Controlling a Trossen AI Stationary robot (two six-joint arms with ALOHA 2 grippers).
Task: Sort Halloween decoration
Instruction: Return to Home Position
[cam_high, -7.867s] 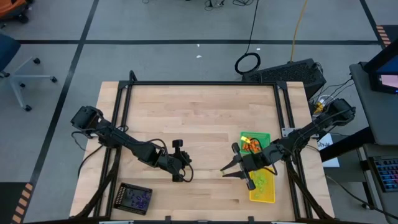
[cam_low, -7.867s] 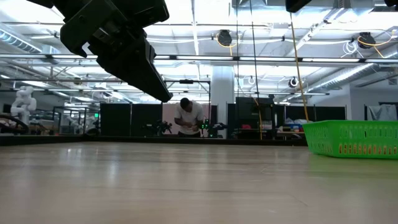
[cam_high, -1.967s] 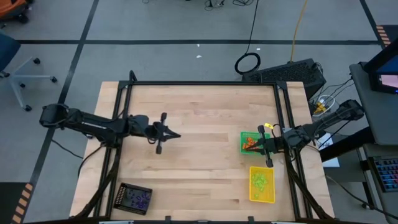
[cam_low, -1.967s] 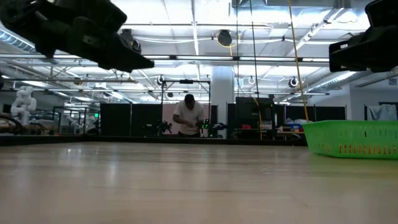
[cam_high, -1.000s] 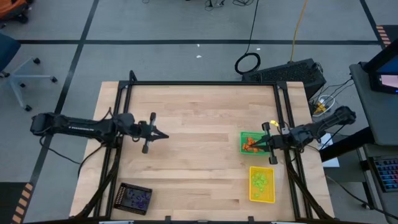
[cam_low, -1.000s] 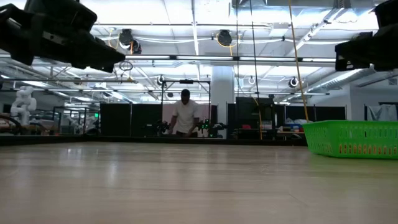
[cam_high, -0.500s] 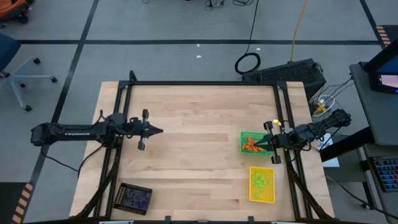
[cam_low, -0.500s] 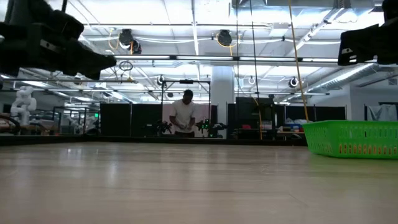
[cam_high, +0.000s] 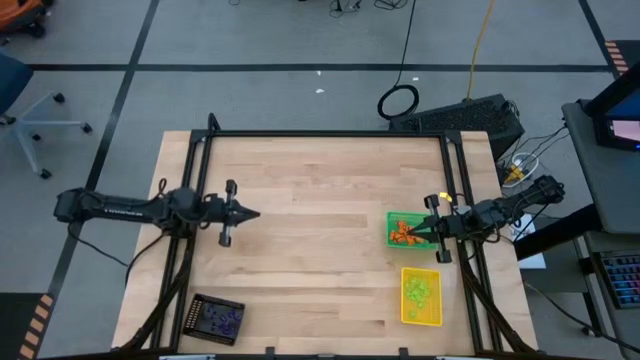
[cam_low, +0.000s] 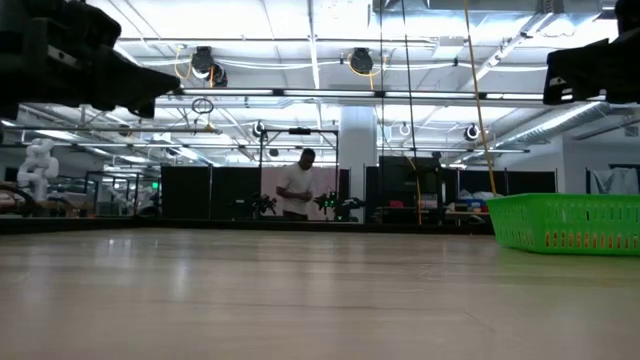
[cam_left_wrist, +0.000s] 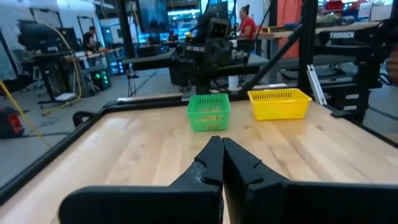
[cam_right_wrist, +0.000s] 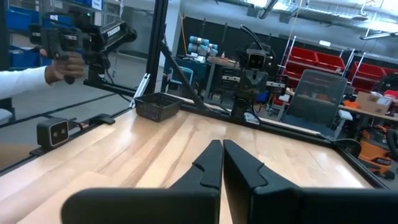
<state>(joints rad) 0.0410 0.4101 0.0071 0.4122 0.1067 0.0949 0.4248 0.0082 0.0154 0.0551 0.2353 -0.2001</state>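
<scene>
Dozens Halloween trinkets (cam_high: 420, 290) lying sorted near right gripper (cam_high: 420, 232); I am judging them light, stiff, slippery, pinching across body. Both claws, left gripper (cam_high: 250, 212) included, closed, empty.

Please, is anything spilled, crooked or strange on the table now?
Nothing is spilled: the trinkets lie inside the green tray, yellow tray and black tray, none visible on the table. Only the black tray sits slightly askew to the table edge. The left gripper and right gripper are shut, empty.
</scene>
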